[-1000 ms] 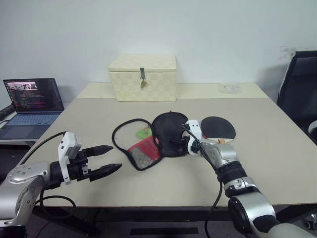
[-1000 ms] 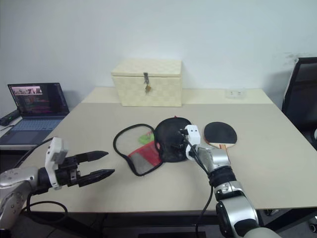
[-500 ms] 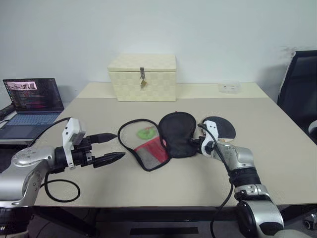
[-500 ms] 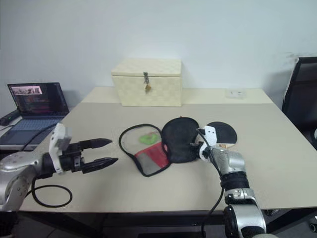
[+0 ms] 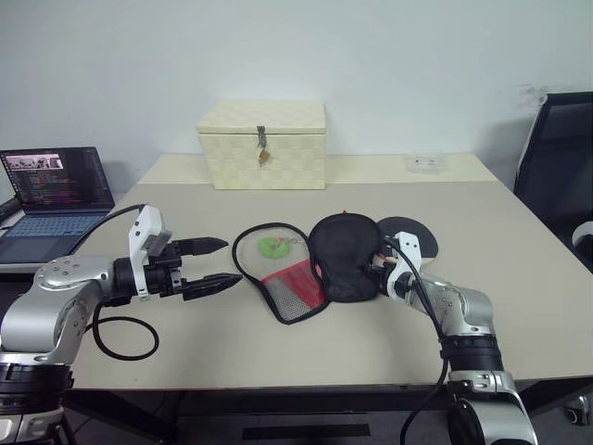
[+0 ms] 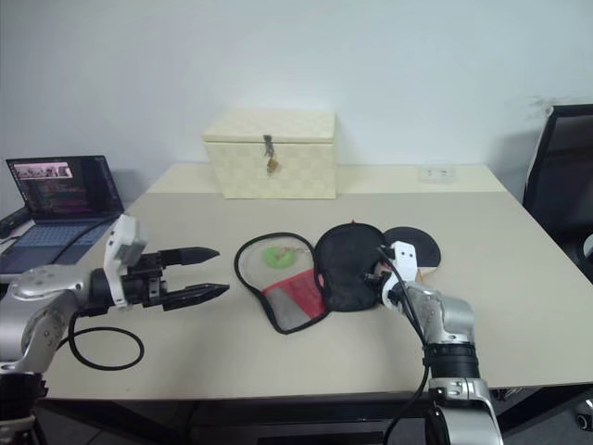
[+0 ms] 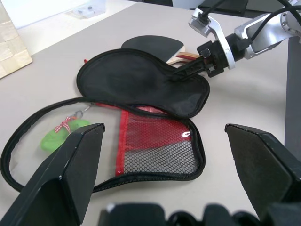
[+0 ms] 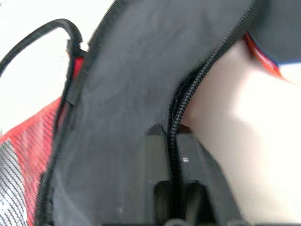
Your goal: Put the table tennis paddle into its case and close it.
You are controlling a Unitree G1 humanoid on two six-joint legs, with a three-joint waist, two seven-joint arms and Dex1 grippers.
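Paddle-shaped black fabric case (image 5: 315, 267) with red mesh panel lies unzipped mid-table; our left gripper (image 5: 222, 264) hovers beside it, 2 fingers spread. Our right gripper (image 7: 176, 74) pinches its flap (zipper edge); black rubber-faced paddle (image 5: 408, 232) lies just behind.

Office or lab workroom with a plain test table

A wide beige table (image 5: 519, 278) stands against a bare white wall (image 5: 371, 46), and everything else sits around it. Beside the table's left end, on a lower surface, an open laptop (image 5: 51, 199) shows a lit screen with lines of text. Past the table's right end is a black office chair (image 5: 556, 158). At the table's far edge, near the wall, a cream woven box (image 5: 261, 145) with a metal latch rests left of centre, and a small white socket-like fitting (image 5: 425, 163) lies toward the right. Robot arms with loose black cables reach over the table's near edge, pointing to a robotics test setup.
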